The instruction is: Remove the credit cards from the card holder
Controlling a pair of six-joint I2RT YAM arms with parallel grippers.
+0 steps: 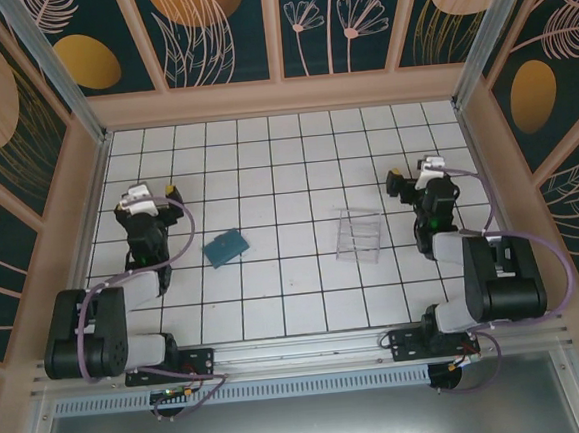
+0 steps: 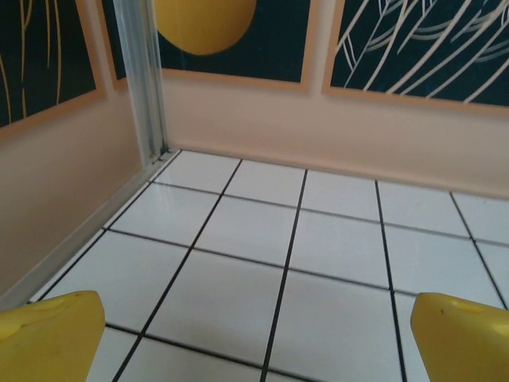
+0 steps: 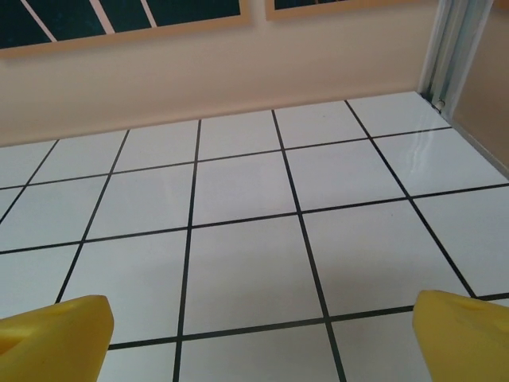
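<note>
Walled tile table [image 1: 277,308], wallet [image 1: 226,248] and tray [image 1: 359,235] mid-table, well apart, contents unclear, left gripper [image 2: 254,342] and right gripper [image 3: 254,338] released wide over open tiles.

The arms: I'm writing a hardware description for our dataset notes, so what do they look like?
Both the left arm and right arm have black joint housings and pale grey links. A lilac cable loops along each, and a white block sits at each wrist. The fingers are blunt and plain yellow, with no visible markings.
</note>
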